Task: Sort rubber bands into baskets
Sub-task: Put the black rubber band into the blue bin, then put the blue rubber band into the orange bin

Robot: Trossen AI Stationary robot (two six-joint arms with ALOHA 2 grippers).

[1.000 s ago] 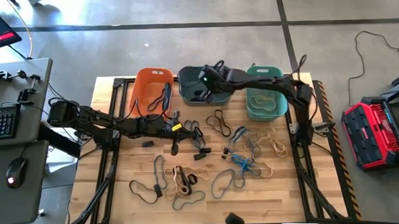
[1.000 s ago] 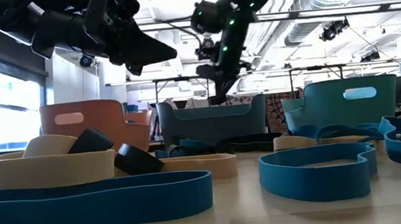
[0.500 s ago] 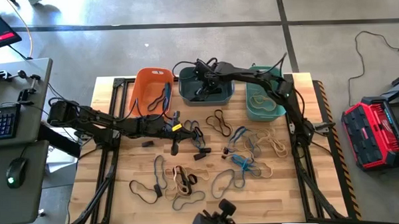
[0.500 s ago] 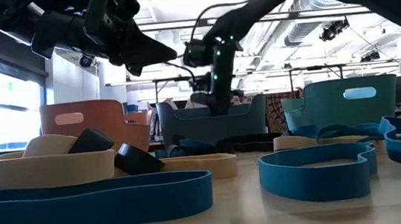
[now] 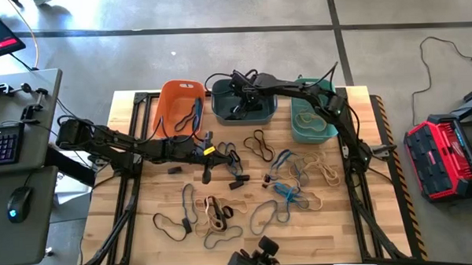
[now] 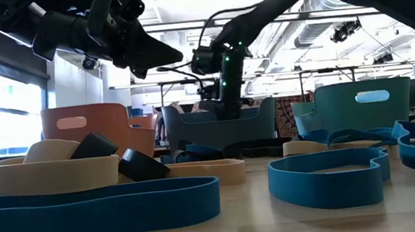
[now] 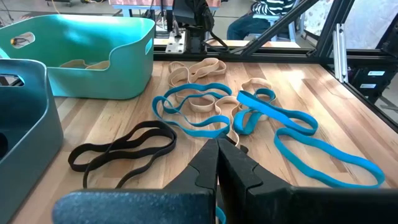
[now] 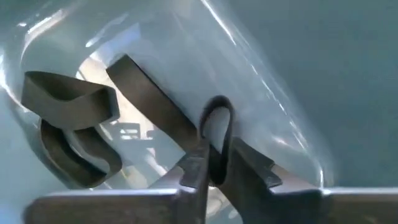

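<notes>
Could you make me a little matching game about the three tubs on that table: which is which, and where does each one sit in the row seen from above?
Things:
1. orange tub
2. blue-grey tub
3. teal tub

Places:
A. middle of the row, with the right gripper down inside
B. right end of the row
C. left end of the row

Pairs: 1-C, 2-A, 3-B

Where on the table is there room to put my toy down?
The bare wood along the left edge, beside the dark band, is free. So is the right front corner. The middle, from the baskets forward, is crowded with rubber bands.
</notes>
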